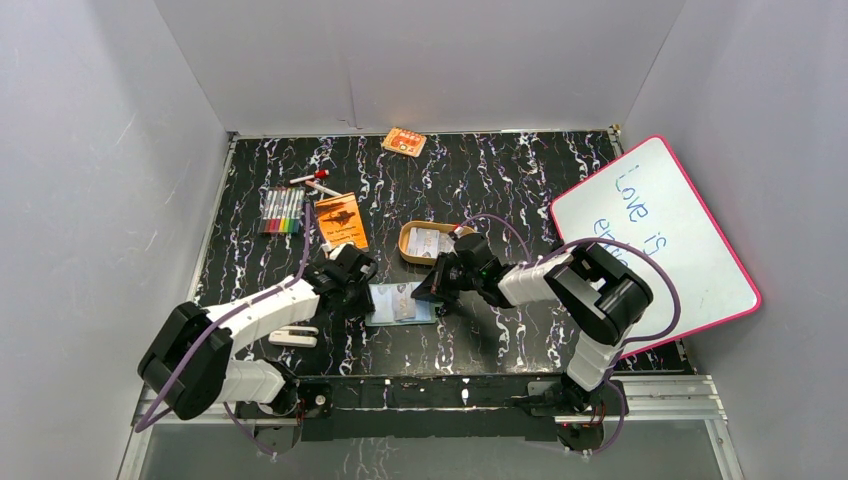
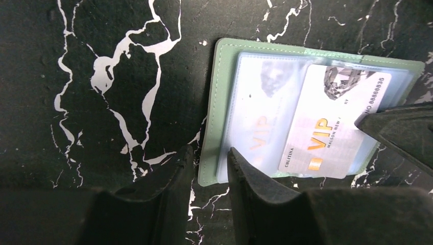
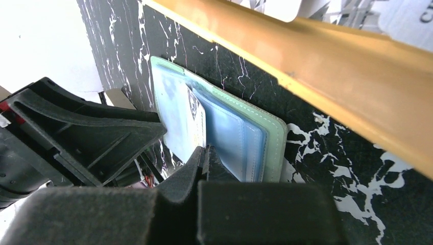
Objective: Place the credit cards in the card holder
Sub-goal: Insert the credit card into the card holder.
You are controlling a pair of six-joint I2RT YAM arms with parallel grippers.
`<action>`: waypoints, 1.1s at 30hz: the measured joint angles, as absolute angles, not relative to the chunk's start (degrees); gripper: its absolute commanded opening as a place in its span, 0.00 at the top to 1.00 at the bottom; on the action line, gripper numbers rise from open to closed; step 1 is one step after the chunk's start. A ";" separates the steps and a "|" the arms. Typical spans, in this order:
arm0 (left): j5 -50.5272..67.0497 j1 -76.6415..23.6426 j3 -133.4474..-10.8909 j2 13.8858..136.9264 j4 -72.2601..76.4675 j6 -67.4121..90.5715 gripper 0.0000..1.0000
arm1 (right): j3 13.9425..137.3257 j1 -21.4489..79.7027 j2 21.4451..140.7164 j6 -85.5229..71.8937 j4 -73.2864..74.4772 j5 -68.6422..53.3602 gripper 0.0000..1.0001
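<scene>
From above, the holder lies open on the table just below centre. The left claw is at its left side and the right claw at its right. Above it, the tray holds more cards.

In the left wrist view the holder fills the upper right. A card lies aslant across its clear sleeves. At the bottom edge the left claw's fingers stand partly apart, straddling the holder's lower left corner. The right claw comes in from the right edge, over the card's end.

In the right wrist view the right claw's fingers are pressed together at bottom centre, with their tips at the card's near edge. Whether they nip the card cannot be told. The tray's wall crosses the upper right.
</scene>
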State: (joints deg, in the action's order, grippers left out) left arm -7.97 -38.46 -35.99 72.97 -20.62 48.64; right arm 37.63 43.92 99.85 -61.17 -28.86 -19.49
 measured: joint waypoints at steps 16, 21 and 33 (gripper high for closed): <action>-6.87 -38.44 -35.59 74.52 -18.37 48.69 0.76 | 37.89 46.28 101.41 -62.30 -30.28 -16.80 1.00; -6.57 -38.44 -35.31 74.41 -17.96 48.82 0.73 | 38.94 46.92 102.10 -62.43 -30.41 -16.80 1.00; -6.09 -38.44 -35.16 74.41 -17.58 48.95 0.68 | 41.50 47.99 104.51 -62.33 -30.76 -18.00 0.75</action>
State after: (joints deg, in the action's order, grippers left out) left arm -6.09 -38.44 -35.16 74.41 -17.58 48.95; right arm 41.50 47.99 104.51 -62.33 -30.76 -18.00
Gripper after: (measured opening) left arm 0.309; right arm 0.140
